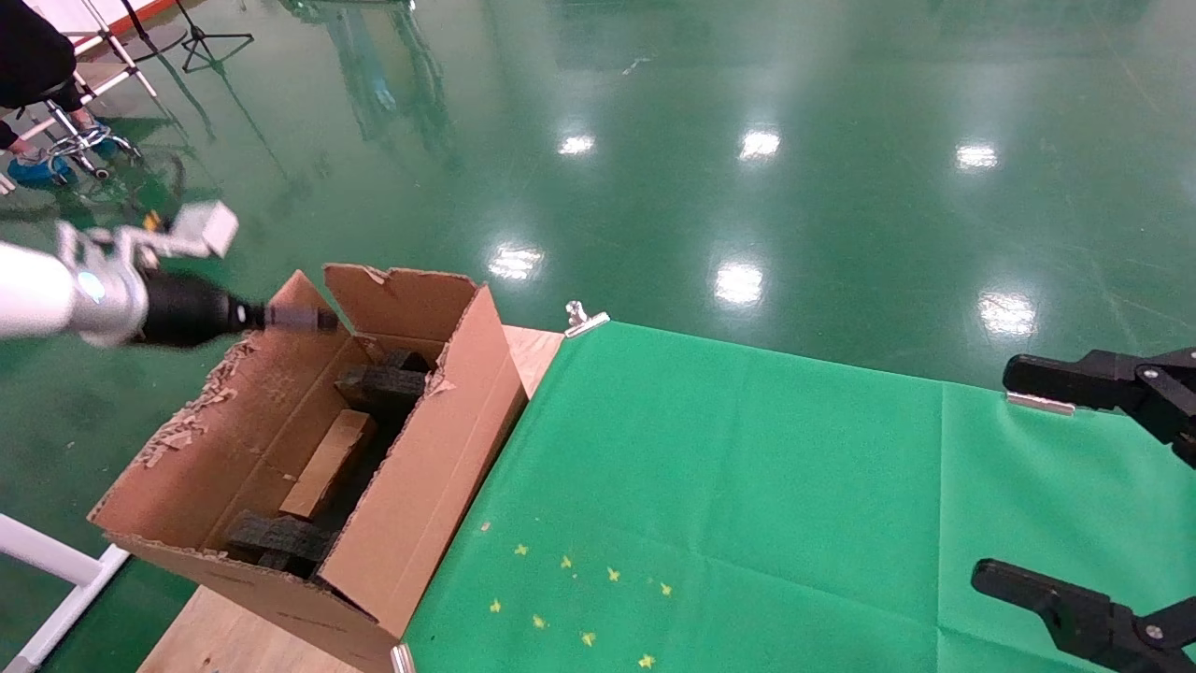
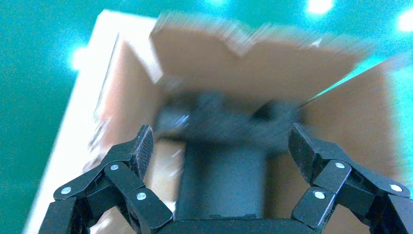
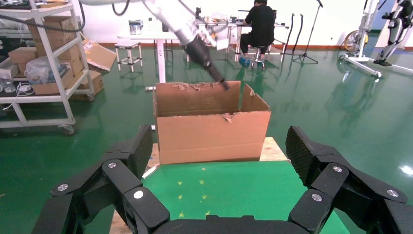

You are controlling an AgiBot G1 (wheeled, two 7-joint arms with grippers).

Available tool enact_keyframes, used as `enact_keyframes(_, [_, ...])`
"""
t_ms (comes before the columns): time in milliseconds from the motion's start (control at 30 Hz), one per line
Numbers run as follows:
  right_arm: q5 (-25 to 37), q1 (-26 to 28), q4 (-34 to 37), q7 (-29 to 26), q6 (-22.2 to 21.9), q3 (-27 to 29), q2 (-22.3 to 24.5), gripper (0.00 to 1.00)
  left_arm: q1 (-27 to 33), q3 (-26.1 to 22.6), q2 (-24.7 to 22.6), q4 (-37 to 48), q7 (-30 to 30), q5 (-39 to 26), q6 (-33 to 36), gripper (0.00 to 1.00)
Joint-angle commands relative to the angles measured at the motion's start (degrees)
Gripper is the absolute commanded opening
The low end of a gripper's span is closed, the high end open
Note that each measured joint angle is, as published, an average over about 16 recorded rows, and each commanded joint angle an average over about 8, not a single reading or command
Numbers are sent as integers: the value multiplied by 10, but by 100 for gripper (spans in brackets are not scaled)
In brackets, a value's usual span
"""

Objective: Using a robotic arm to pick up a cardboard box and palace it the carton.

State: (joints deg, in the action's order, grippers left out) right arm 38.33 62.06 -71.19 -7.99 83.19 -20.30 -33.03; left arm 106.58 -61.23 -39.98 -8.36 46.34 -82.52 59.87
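Note:
The carton (image 1: pixel 425 477) stands open on the table's left end, with black foam pieces (image 1: pixel 381 383) inside. The small cardboard box (image 1: pixel 327 465) lies inside it on the foam, with nothing holding it. My left gripper (image 1: pixel 322 320), on the white arm (image 1: pixel 37 290), hovers above the carton's far left flap. In the left wrist view the gripper (image 2: pixel 221 146) is open and empty, looking down into the carton (image 2: pixel 341 112). My right gripper (image 1: pixel 998 472) is open and empty over the table's right side. The right wrist view shows the carton (image 3: pixel 212 131) ahead of the right gripper (image 3: pixel 219 141).
A green cloth (image 1: pixel 729 486) covers the table right of the carton, held by metal clips (image 1: pixel 584 320). Bare wood (image 1: pixel 220 640) shows under the carton. The green floor lies beyond. A seated person (image 3: pixel 260 24), tables and a shelf cart (image 3: pixel 44 63) stand far behind.

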Motion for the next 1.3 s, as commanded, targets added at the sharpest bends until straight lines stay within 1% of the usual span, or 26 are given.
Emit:
enact_keyframes(33, [0, 0, 0, 0, 0, 0, 0, 100, 22, 8, 13, -17, 1, 12, 21, 100])
enact_keyframes(167, [0, 0, 0, 0, 0, 0, 0, 100, 41, 31, 41, -65, 27, 51, 75, 100])
enact_keyframes(300, [0, 0, 0, 0, 0, 0, 0, 100, 41, 52, 67, -121, 59, 92, 118, 100])
enact_keyframes(533, [0, 0, 0, 0, 0, 0, 0, 100, 7, 82, 102, -221, 125, 173, 162, 100])
enact_keyframes(733, [0, 0, 0, 0, 0, 0, 0, 100, -27, 102, 116, -265, 166, 238, 190, 100])
enact_keyframes(867, [0, 0, 0, 0, 0, 0, 0, 100, -34, 107, 118, -275, 172, 253, 199, 100])
enact_keyframes(1033, [0, 0, 0, 0, 0, 0, 0, 100, -36, 108, 116, -272, 164, 250, 195, 100])
enact_keyframes(1167, [0, 0, 0, 0, 0, 0, 0, 100, -52, 122, 114, -288, 143, 256, 198, 100])
enact_keyframes(1300, [0, 0, 0, 0, 0, 0, 0, 100, -79, 143, 110, -312, 110, 266, 202, 100])
